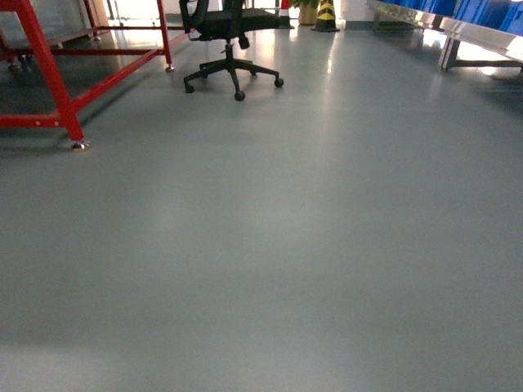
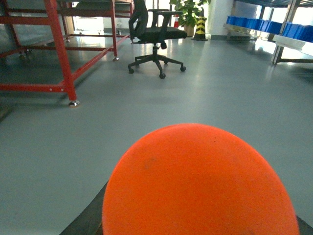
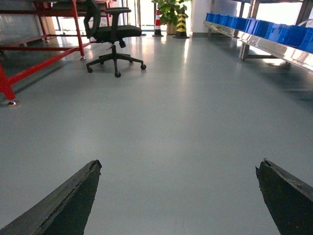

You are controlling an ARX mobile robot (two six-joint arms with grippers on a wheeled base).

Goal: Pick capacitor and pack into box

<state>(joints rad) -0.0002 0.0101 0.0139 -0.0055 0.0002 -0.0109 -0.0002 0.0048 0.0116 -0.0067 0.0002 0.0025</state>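
A big orange, round-ended capacitor [image 2: 200, 181] fills the lower half of the left wrist view. It sits in my left gripper [image 2: 195, 230], which is shut on it. One dark finger [image 2: 90, 218] shows at its lower left edge; the tip of the other shows at its lower right edge. In the right wrist view my right gripper [image 3: 179, 166] is open wide above bare grey floor, with nothing between its two dark fingers. Neither gripper shows in the head view. The box is out of view.
Ahead lies grey floor [image 1: 286, 245]. A red metal frame [image 1: 49, 73] stands at the left, with a black office chair [image 1: 229, 49] behind it. Shelving with blue bins [image 3: 274, 32] runs along the right. A striped cone [image 1: 325, 15] stands far back.
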